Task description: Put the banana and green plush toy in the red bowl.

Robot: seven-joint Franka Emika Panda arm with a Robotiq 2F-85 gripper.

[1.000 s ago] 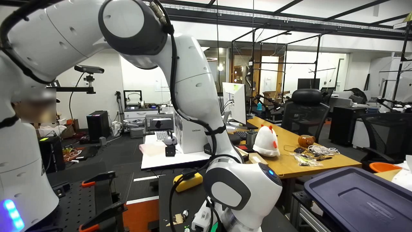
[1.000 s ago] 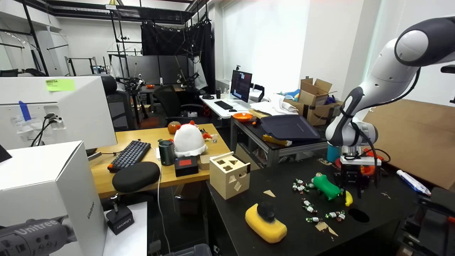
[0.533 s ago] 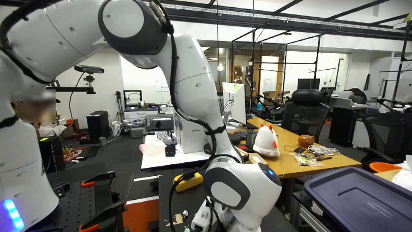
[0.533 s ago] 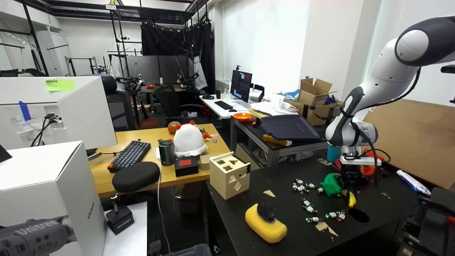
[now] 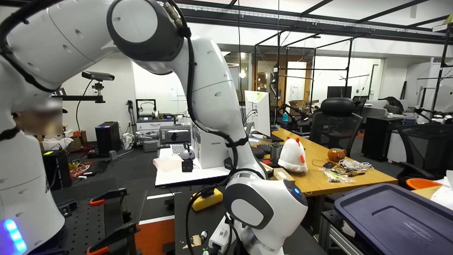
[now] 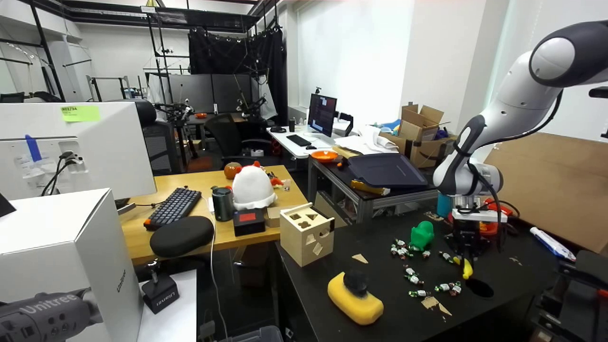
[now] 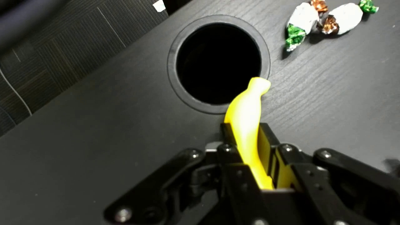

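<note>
A smooth, bright yellow, slightly curved banana (image 7: 247, 109) is resting lengthwise in the black, jointed, two-fingered claw (image 7: 245, 127): grasping it is seemingly done, while placing it and moving the task's other item are remaining. The jaws are standing slightly apart, apparently clamping the banana's sides; whether it is touching the black wood-grain table (image 7: 125, 150) is unclear. In the wrist view its narrow end is overlapping a round, dark, rimmed hole (image 7: 217, 62). A small, rounded green plush toy (image 6: 422, 235) is sitting apart from the claw, next to foil-wrapped candies (image 6: 400, 249). What is probably the round red bowl (image 6: 489, 229) is showing partly behind the claw, with neither item inside.
</note>
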